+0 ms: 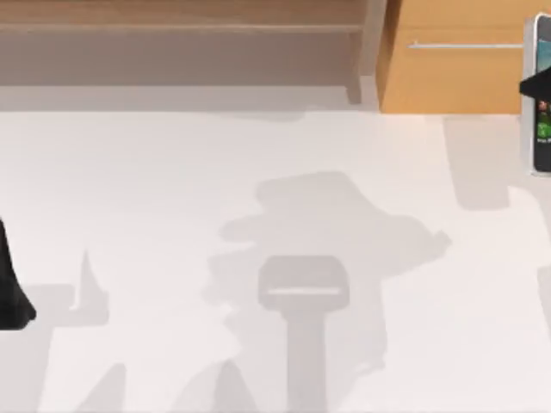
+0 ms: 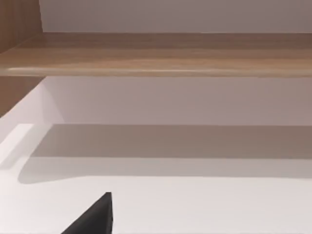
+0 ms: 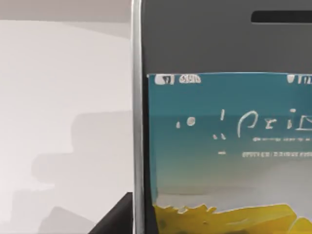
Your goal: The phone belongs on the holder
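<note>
The phone (image 1: 541, 129) hangs at the top view's far right edge, its silver rim and bright screen partly cut off by that edge. My right gripper (image 1: 537, 88) is shut on it, a dark jaw crossing its middle. In the right wrist view the phone (image 3: 219, 136) is very close, with a blue and yellow screen, and one black finger (image 3: 119, 217) lies against its silver rim. A grey shadow lies on the white table at centre front, well to the left of the phone. My left gripper (image 1: 12, 288) stays at the table's left edge.
A wooden shelf unit (image 1: 172, 34) runs along the back of the table. A light-wood drawer cabinet (image 1: 448, 64) stands at the back right, just behind the phone. The white tabletop (image 1: 155, 189) stretches between the two arms.
</note>
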